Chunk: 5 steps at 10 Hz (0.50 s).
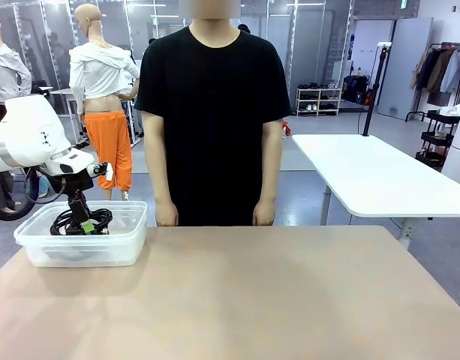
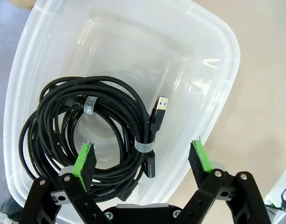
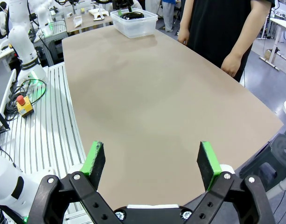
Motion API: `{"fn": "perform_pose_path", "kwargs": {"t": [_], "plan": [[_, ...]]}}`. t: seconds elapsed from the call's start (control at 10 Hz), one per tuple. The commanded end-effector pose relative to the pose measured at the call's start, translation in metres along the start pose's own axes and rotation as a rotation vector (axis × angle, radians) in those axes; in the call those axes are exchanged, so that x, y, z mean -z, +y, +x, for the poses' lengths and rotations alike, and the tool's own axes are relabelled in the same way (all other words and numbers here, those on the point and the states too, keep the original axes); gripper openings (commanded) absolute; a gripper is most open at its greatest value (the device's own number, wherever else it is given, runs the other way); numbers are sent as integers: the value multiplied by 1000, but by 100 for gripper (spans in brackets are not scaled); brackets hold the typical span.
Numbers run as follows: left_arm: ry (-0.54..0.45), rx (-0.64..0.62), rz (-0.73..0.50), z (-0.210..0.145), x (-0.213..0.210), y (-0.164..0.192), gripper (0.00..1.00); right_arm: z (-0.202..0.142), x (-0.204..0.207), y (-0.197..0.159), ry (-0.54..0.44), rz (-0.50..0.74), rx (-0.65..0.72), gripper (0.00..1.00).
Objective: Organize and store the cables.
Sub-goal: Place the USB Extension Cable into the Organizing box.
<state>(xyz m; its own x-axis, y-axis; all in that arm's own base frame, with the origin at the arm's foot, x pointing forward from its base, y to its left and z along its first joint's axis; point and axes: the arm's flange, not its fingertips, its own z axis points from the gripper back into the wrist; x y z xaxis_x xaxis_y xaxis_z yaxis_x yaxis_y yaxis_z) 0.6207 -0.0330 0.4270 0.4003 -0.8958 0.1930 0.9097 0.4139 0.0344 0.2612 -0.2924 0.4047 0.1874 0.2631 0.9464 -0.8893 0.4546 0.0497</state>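
Observation:
Black coiled cables [image 2: 87, 135] tied with grey bands lie inside a clear plastic bin [image 2: 212, 51], a USB plug [image 2: 160, 108] pointing up beside them. My left gripper [image 2: 143, 158] hangs open just above the coils, nothing between its green pads. From the front, the left gripper [image 1: 85, 220] dips into the bin [image 1: 128, 247] over the cables [image 1: 76, 219]. My right gripper [image 3: 152, 164] stands open above the bare tan table [image 3: 170, 102], far from the bin [image 3: 134, 21].
A person in a black shirt [image 1: 214, 97] stands at the far edge, hands [image 1: 166, 214] hanging at the table's rim. A white table [image 1: 372, 176] stands behind at the right. An emergency stop button [image 3: 24, 104] sits on the metal rail beside the table.

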Motion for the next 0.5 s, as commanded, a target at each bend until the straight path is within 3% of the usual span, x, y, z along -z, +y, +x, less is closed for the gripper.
{"fn": "perform_pose_path", "kwargs": {"t": [0.0,0.4], "plan": [[0,18,-1,0,0,0,100,3,-1,1,3,1,6,100],[0,18,-1,0,0,0,100,3,-1,1,3,1,6,100]]}}
